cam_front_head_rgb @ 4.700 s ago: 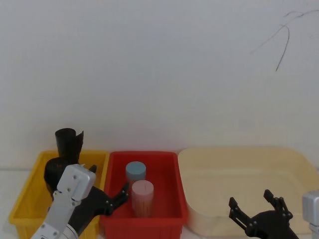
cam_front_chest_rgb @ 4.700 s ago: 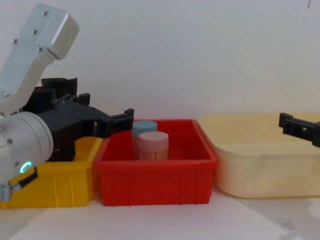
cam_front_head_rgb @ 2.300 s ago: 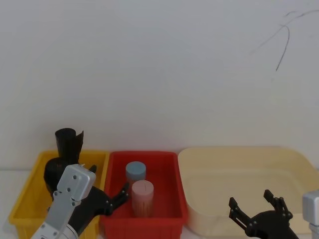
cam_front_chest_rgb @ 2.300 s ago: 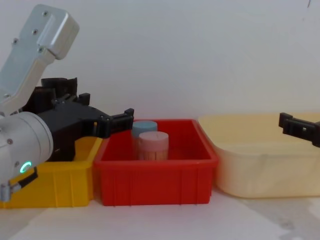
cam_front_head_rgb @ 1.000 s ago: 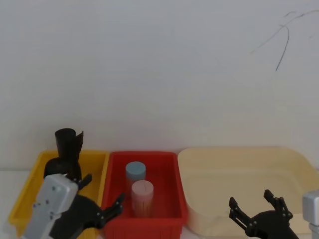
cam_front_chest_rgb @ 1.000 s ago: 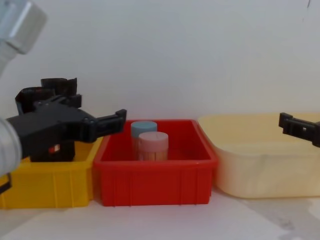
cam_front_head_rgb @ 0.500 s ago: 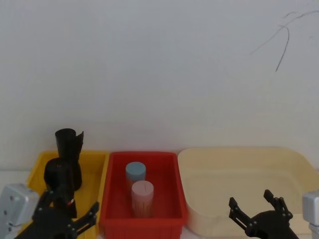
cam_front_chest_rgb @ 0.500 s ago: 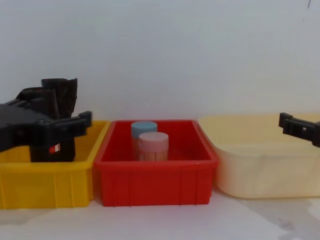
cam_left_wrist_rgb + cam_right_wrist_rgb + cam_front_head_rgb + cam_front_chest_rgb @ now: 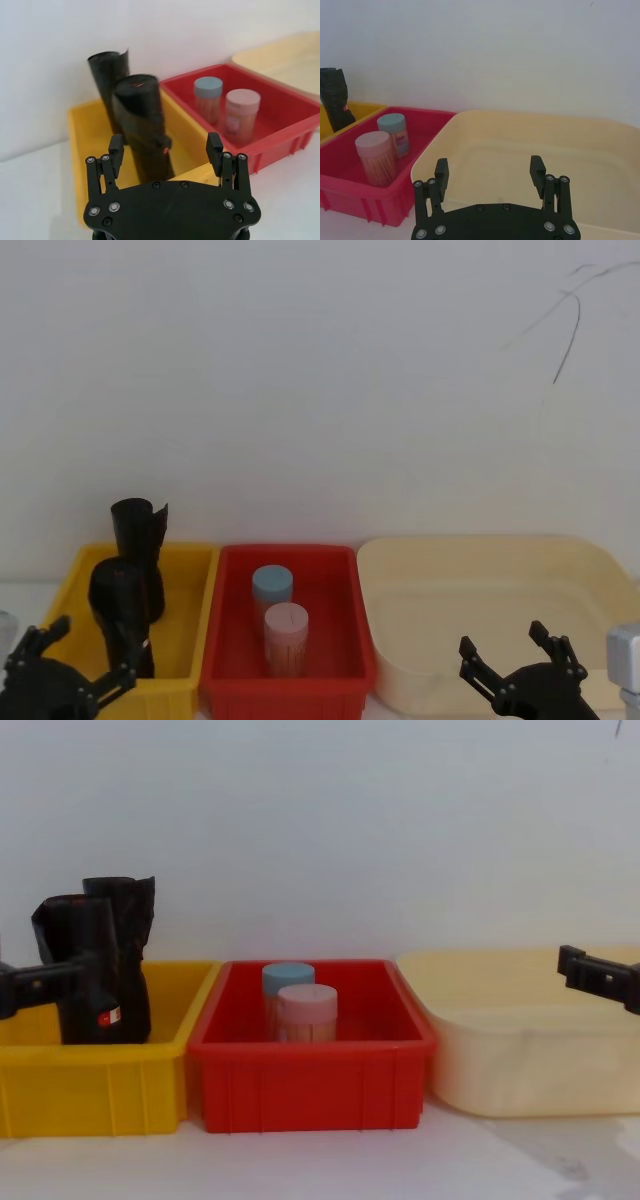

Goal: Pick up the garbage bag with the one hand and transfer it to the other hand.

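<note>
Approach step: left pincer [image 9: 165,141] spread, empty, garbage bag [image 9: 141,115] straight ahead; needs advancing, then clamping. Right pincer [image 9: 489,164] spread, facing tub [image 9: 530,118].

The yellow bin [image 9: 100,1095] hides the lower end of the garbage bag [image 9: 88,935].

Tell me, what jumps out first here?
Three bins in a row: a yellow bin at the left, a red bin in the middle, a cream tub at the right. The garbage bag stands in the yellow bin before a taller black roll, with the left end effector open in front of it. The right end effector hangs open at the cream tub's near side.
</note>
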